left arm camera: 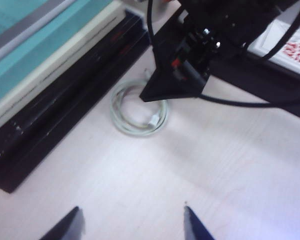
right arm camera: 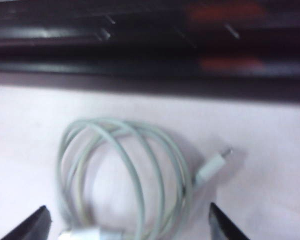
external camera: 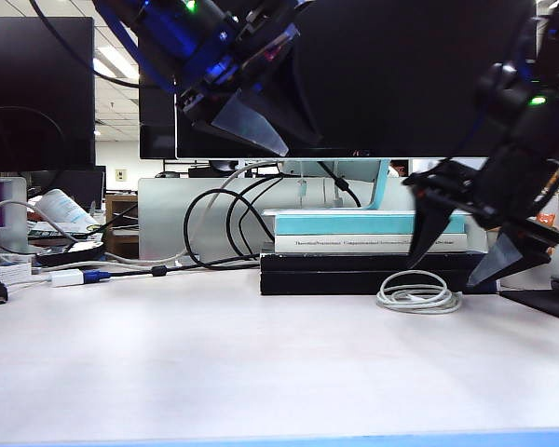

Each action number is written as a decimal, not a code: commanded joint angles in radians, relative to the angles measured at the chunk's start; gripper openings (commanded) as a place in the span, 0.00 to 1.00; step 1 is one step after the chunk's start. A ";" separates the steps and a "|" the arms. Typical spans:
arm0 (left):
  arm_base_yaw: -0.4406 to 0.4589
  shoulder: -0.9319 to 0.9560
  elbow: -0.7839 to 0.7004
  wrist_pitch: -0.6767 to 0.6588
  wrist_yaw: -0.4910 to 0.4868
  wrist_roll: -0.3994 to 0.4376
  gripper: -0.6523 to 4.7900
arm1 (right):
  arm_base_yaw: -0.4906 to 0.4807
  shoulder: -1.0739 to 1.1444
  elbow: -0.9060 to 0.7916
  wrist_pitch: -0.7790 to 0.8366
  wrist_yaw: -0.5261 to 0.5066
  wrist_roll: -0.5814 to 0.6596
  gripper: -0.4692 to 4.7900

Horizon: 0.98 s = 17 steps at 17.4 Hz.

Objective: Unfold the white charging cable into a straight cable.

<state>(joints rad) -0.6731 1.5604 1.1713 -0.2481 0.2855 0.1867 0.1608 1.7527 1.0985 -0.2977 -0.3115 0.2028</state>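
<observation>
The thin, glossy white charging cable (external camera: pixel 418 296) (left arm camera: pixel 139 114) (right arm camera: pixel 125 175) lies wound in a loose flat coil on the pale tabletop (external camera: pixel 214 363), just in front of a stack of flat black cases and teal-and-cream books (external camera: pixel 363 250). In the right wrist view one small white plug end (right arm camera: pixel 212 167) sticks out from the side of the coil.

The right gripper (external camera: pixel 461 250) (right arm camera: pixel 127 222) hangs just above the coil with its dark, pointed fingers spread wide, one on either side of the loops, holding nothing. The left gripper (external camera: pixel 252 119) (left arm camera: pixel 132 225) is high over the tabletop, well apart from the cable, its fingers also parted and empty.

Farther left on the tabletop, a small white adapter block with a blue plug (external camera: pixel 73 277) joins thick black monitor cables (external camera: pixel 214 223).
</observation>
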 commanded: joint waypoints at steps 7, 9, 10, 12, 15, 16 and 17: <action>-0.004 -0.002 0.007 -0.003 0.007 0.000 0.61 | 0.017 0.063 0.002 -0.034 0.126 0.000 0.82; -0.004 -0.002 0.008 -0.001 0.007 0.000 0.61 | 0.029 0.087 0.002 -0.036 0.122 0.011 0.56; -0.004 -0.002 0.008 -0.002 0.007 0.000 0.61 | 0.037 0.091 0.002 -0.033 0.123 0.011 0.45; -0.004 -0.002 0.008 -0.004 0.007 0.000 0.61 | 0.050 0.092 0.002 -0.002 0.122 0.011 0.24; -0.003 -0.002 0.008 -0.005 0.006 0.000 0.61 | 0.052 0.091 0.011 0.030 0.066 0.004 0.08; -0.003 -0.003 0.008 -0.005 0.006 -0.001 0.61 | 0.052 0.084 0.042 -0.013 0.065 0.003 0.08; -0.003 -0.003 0.008 -0.005 0.002 -0.001 0.62 | 0.052 0.069 0.060 -0.029 0.064 0.000 0.08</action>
<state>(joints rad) -0.6754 1.5600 1.1736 -0.2649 0.2871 0.1867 0.2108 1.8408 1.1400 -0.3004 -0.2398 0.2081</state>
